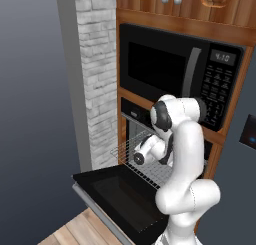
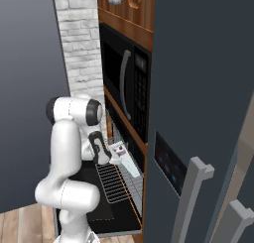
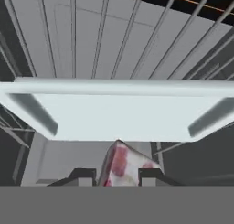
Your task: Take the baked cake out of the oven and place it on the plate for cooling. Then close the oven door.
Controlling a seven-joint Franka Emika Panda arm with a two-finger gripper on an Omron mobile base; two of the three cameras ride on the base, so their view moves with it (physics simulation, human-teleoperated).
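My gripper (image 3: 117,177) pinches the cake (image 3: 122,166) slice at its tip over the oven (image 1: 135,139) tray (image 3: 119,115); soft and crumbly, I'd squeeze lightly.

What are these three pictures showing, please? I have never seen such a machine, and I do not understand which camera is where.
The machine is a white robot arm on a driving base, in a computer-rendered kitchen. Two pictures come from cameras on the base, behind the arm to its left and right. The third camera sits on the hand and looks along the claw. The arm reaches into the oven, below the microwave. The oven door lies folded down and a wire rack is pulled out. In the hand view the claw's tips appear to pinch a cake, white with red spots. Beyond it is a pale tray.
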